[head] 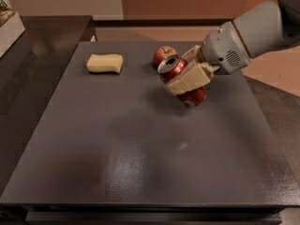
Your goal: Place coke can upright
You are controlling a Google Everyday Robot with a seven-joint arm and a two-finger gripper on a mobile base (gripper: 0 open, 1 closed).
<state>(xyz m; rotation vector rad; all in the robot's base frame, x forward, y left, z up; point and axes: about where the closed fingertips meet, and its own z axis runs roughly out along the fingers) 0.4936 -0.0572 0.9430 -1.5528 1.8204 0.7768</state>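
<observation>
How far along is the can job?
Done: the pincer is shut on the can, near the apple. In hand: the can is tilted, its silver top facing up and left, not upright yet. Left: stand it on the table and let go.

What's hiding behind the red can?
A red apple sits behind the coke can, which the pincer grips tilted over the table's far right part. The apple's lower right side is covered by the can, so that part cannot be seen.
</observation>
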